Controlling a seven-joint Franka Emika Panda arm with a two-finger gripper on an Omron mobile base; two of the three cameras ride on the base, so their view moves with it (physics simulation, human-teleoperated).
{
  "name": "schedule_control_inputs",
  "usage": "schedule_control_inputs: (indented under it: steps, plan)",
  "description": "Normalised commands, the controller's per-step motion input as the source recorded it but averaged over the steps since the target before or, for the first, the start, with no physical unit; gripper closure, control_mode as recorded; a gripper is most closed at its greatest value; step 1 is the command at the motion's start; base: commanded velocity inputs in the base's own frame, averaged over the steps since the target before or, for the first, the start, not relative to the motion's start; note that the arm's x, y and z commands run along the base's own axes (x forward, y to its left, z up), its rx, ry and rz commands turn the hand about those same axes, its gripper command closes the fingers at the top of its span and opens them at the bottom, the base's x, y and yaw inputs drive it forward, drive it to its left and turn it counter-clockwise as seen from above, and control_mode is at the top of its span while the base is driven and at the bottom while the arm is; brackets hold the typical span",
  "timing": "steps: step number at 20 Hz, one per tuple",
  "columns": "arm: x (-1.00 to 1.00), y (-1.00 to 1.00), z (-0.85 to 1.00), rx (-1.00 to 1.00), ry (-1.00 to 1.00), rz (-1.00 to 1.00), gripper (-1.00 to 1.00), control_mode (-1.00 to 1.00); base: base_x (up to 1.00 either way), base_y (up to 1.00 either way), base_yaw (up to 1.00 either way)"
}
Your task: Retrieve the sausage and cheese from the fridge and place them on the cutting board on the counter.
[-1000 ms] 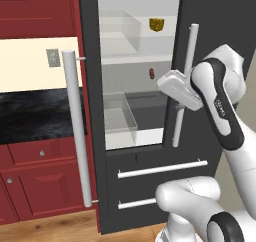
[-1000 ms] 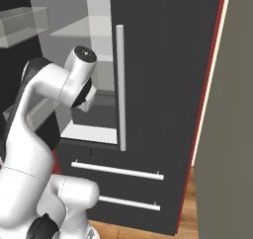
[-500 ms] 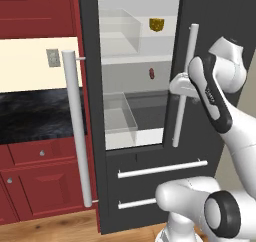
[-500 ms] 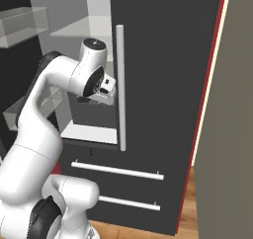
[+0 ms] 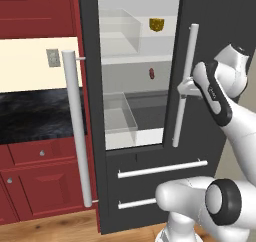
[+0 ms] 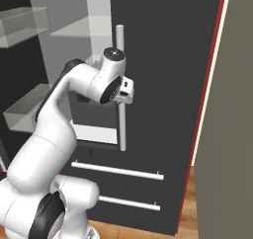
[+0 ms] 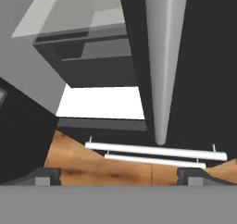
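The fridge [image 5: 140, 186] stands with its left door swung open and its pale inside showing. On the upper shelf sits the yellow cheese [image 5: 156, 24]. One shelf lower lies the small dark red sausage [image 5: 151, 73]. My gripper [image 5: 183, 88] is at the right door's long silver handle [image 5: 183, 86], about halfway up it. In the right base view the gripper [image 6: 127, 91] sits against the handle [image 6: 120, 124]. In the hand view the gripper [image 7: 118, 177] is open, and the handle [image 7: 164, 56] runs ahead between its fingertips, nearer the right one. The cutting board is out of view.
The open left door's edge and its long handle [image 5: 76, 131] stand at the left of the opening. Behind it are the black counter [image 5: 35, 118] and red cabinets [image 5: 40, 181]. A clear bin [image 5: 120, 116] sits low in the fridge. Two drawer handles [image 5: 162, 168] cross below.
The hand has swung right from in front of the fridge opening onto the right door's handle, and the forearm has risen. The jaws stayed open. Both doors are unmoved.
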Motion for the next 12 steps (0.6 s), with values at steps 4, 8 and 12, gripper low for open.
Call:
schedule_control_inputs:
  steps: [4,8,12]
  plan:
    - [0.61,-0.33,-0.07,-0.04,0.02,0.00,-1.00,-1.00,0.00,0.00,0.00]
    - [0.65,-0.23,-0.07,0.01,0.00,0.00,-1.00,-1.00,0.00,0.00,0.00]
    - [0.55,-0.07,-0.02,0.08,-0.04,0.00,-1.00,-1.00,0.00,0.00,0.00]
